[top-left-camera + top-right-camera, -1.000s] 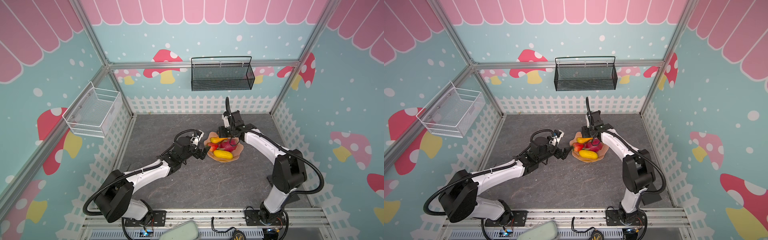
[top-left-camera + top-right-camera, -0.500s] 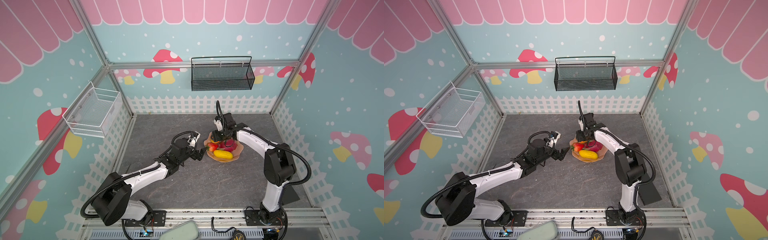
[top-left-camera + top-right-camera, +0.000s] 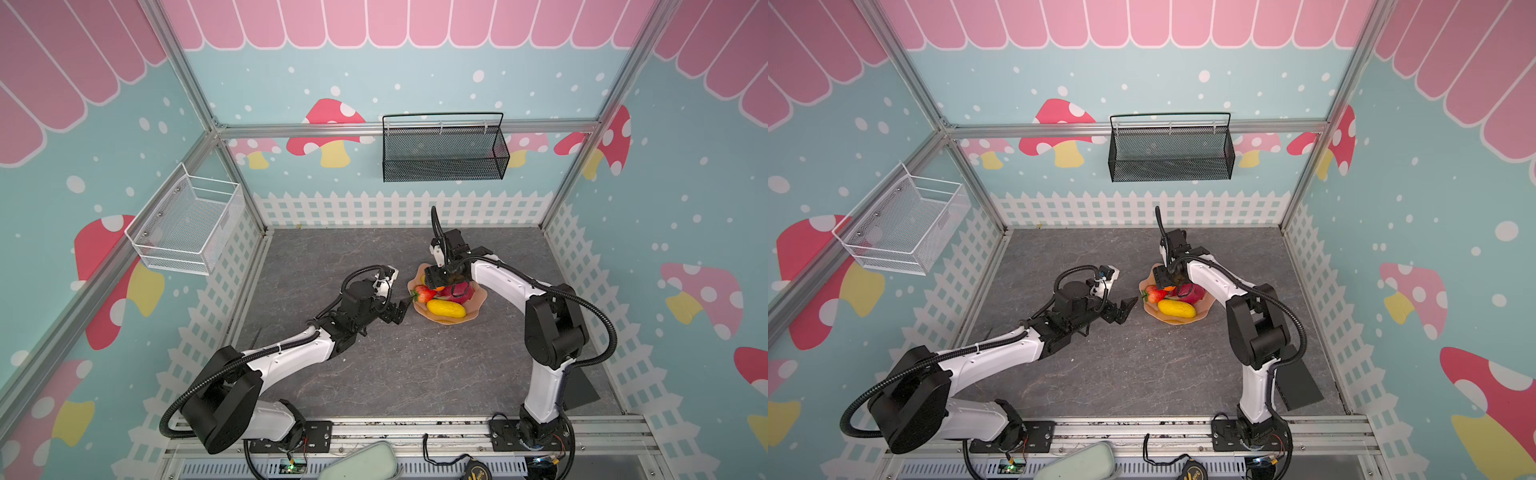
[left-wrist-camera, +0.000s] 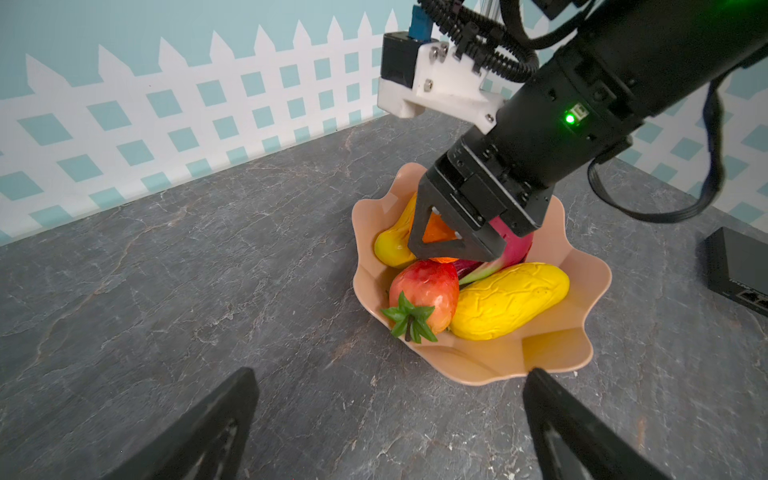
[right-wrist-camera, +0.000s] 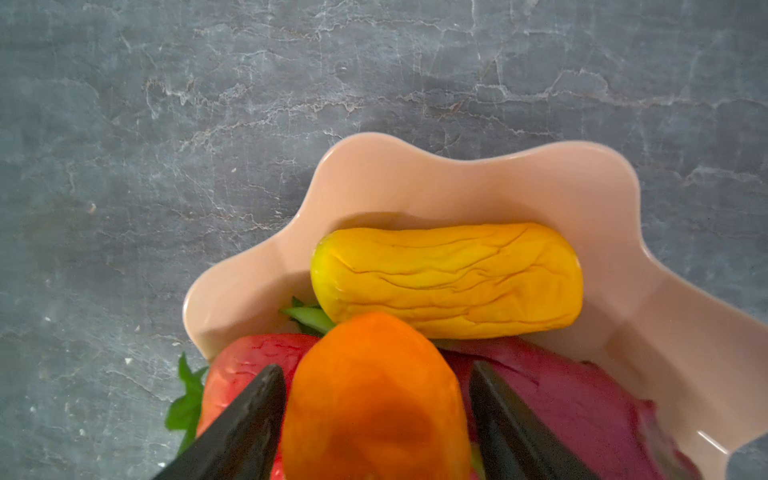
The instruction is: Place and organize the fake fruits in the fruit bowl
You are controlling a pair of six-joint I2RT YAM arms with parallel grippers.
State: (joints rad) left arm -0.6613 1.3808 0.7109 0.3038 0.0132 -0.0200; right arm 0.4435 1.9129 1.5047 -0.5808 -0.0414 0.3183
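My right gripper (image 5: 378, 368) hangs over the fruit bowl (image 3: 481, 296), fingers slightly apart around the orange (image 5: 374, 395), just above the strawberry (image 4: 424, 291) and dragon fruit (image 5: 561, 399). The wrinkled yellow fruit (image 4: 511, 299) and the smooth yellow fruit (image 4: 395, 245) lie inside the wavy rim. My left gripper (image 4: 392, 370) gapes wide just outside that rim. The bowl sits in the bench's (image 3: 374, 374) back half, with bare stone toward every edge.

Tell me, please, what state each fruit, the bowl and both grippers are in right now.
Fruit bowl, upright on table.
Strawberry, in bowl, leaves over rim.
Dragon fruit, lying in bowl.
Wrinkled yellow fruit, lying in bowl.
Smooth yellow fruit, in bowl, partly hidden.
Left gripper, open, empty, beside bowl.
Right gripper, open astride the orange, gap at one finger.
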